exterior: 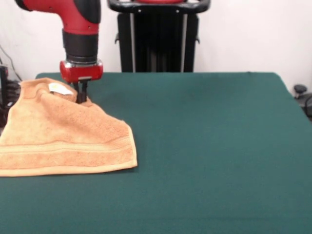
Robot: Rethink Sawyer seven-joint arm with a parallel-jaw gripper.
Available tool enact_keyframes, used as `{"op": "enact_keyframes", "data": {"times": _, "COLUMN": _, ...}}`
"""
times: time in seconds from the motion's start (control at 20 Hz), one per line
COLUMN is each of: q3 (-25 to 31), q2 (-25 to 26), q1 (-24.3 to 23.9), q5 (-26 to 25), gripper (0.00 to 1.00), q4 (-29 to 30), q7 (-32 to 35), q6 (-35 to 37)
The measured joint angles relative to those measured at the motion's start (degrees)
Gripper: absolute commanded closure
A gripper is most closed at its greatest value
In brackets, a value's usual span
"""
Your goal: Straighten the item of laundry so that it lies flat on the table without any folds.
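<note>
- One relation decides the coming move: the gripper [81,95] stands at the towel's [66,136] far edge, on a raised peak of cloth, while nearly all of the towel spreads away from it toward the camera and toward the picture's left.
- Its dark fingers come straight down from the red wrist and their tips sink into the terry at that peak; the cloth rises to meet them, so I judge the gripper to be clenched on the towel.
- From the peak the towel falls away like a tent, with one slope running down to the near right corner and the other running left.
- The near part already lies flat on the counter [219,156], and there the woven band runs left to right, so the long axis lies across the picture.
- The left end reaches the picture's left edge, so I cannot tell whether it overhangs the counter.
- A small white tag [59,88] sits just left of the fingers, near the far hem, which looks rolled or doubled over there.
- Open green counter lies to the right of the towel, and nothing stands on it to hinder a pull that way.
- A black pedestal [158,36] stands behind the counter, well apart from the cloth.
- Dark cables or gear show at the far left edge beside the towel, and a small black object [300,90] lies past the right end; neither is in the gripper's way.
- My judgement: the far edge is what remains to be flattened.
</note>
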Motion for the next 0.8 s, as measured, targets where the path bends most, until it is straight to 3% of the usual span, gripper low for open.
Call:
{"op": "enact_keyframes", "data": {"times": 0.15, "q3": 3.55, "q2": -0.46, "q1": -3.28, "q5": 0.45, "gripper": 1.00, "q4": 0.18, "q7": 0.00, "q6": 3.85}}
{"op": "enact_keyframes", "data": {"times": 0.25, "q3": 7.81, "q2": -0.70, "q1": -6.88, "q5": 2.44, "gripper": 1.00, "q4": -0.24, "q7": 0.00, "q6": 10.45}}
{"op": "enact_keyframes", "data": {"times": 0.55, "q3": 13.53, "q2": 0.31, "q1": -11.04, "q5": 6.91, "gripper": 1.00, "q4": -3.42, "q7": 0.00, "q6": 24.00}}
{"op": "enact_keyframes", "data": {"times": 0.8, "q3": 16.19, "q2": 1.48, "q1": -12.88, "q5": 8.42, "gripper": 1.00, "q4": -5.87, "q7": 0.00, "q6": 31.22}}
